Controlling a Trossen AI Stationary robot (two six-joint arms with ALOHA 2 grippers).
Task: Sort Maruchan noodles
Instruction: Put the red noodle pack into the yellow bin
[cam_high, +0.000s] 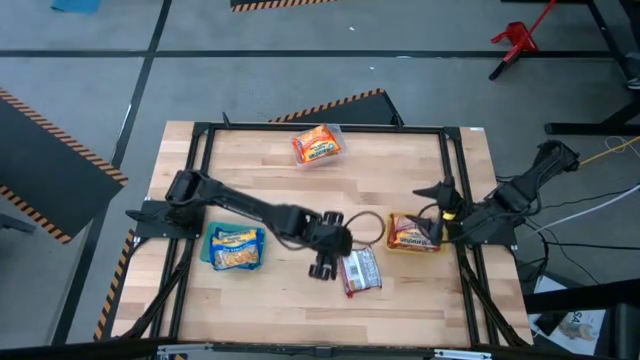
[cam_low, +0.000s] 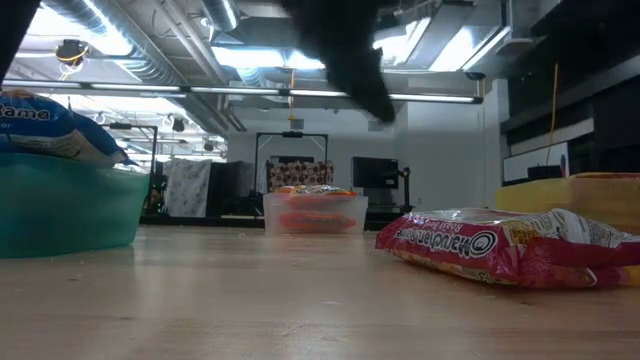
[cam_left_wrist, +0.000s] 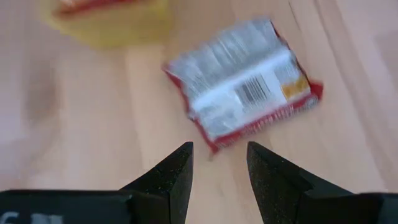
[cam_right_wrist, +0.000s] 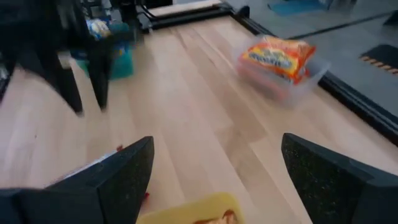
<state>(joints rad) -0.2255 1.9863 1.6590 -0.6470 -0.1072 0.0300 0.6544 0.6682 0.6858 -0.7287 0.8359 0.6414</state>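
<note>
A dark red-and-white Maruchan noodles packet (cam_high: 362, 270) (cam_left_wrist: 242, 87) (cam_low: 500, 245) lies flat on the wooden table, barcode side up. My left gripper (cam_high: 322, 266) (cam_left_wrist: 217, 163) hovers just left of it, open, fingers slanting down, touching nothing. A teal bin (cam_high: 235, 248) holds blue-and-yellow packets. A clear bin (cam_high: 318, 146) (cam_right_wrist: 280, 62) holds an orange packet. A yellow bin (cam_high: 415, 235) holds another packet. My right gripper (cam_high: 437, 212) (cam_right_wrist: 217, 174) stands wide open above the yellow bin's right edge, holding nothing.
A black frame (cam_high: 200, 135) runs around the tabletop. Bare wood lies between the clear bin and the two arms, and along the near edge. In the right wrist view my left arm's fingers (cam_right_wrist: 81, 81) stand in front of the teal bin (cam_right_wrist: 115, 53).
</note>
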